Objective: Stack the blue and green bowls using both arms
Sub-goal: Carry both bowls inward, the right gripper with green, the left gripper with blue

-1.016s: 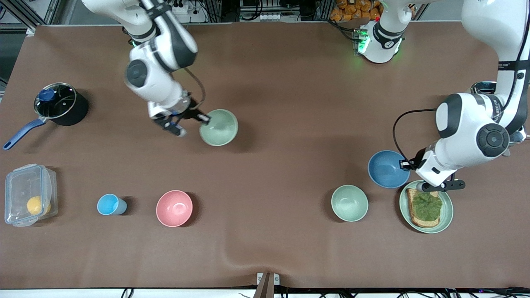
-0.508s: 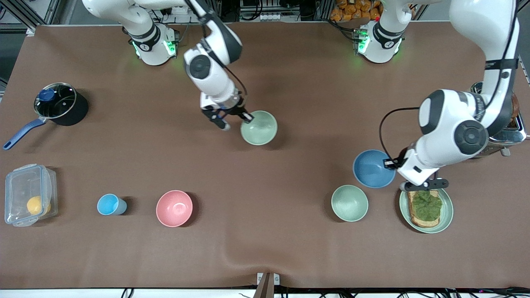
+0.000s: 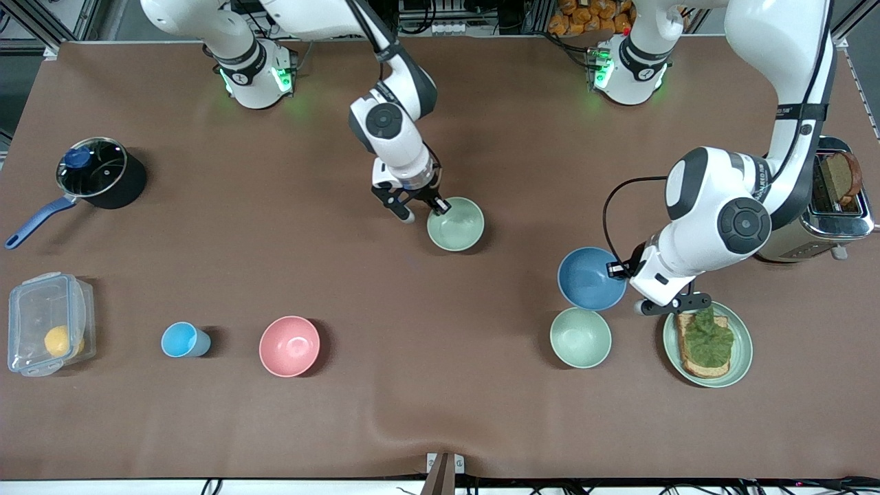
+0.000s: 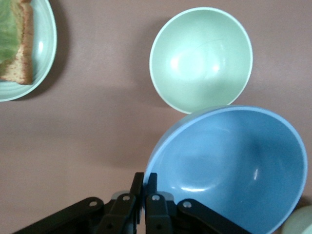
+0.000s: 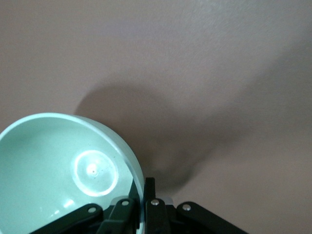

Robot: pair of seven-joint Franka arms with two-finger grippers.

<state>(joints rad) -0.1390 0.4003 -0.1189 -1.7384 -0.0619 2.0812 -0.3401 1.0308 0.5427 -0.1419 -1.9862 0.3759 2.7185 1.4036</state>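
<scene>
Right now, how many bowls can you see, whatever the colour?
4. Green bowl in the right gripper, mid-table; blue bowl in the left gripper; mint bowl just nearer the camera; pink bowl beside the blue cup.

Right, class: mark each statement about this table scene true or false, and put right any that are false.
1. The left tool is shut on the rim of the blue bowl. True.
2. The right tool carries the pink bowl. False: it is shut on the rim of the green bowl; the pink bowl sits untouched on the table.
3. The blue bowl is already nested inside a green bowl. False: it is held beside and partly above the second green bowl, not in it.
4. The plate carries toast topped with a green leaf. True.
5. The clear container holds a yellow fruit. True.
</scene>
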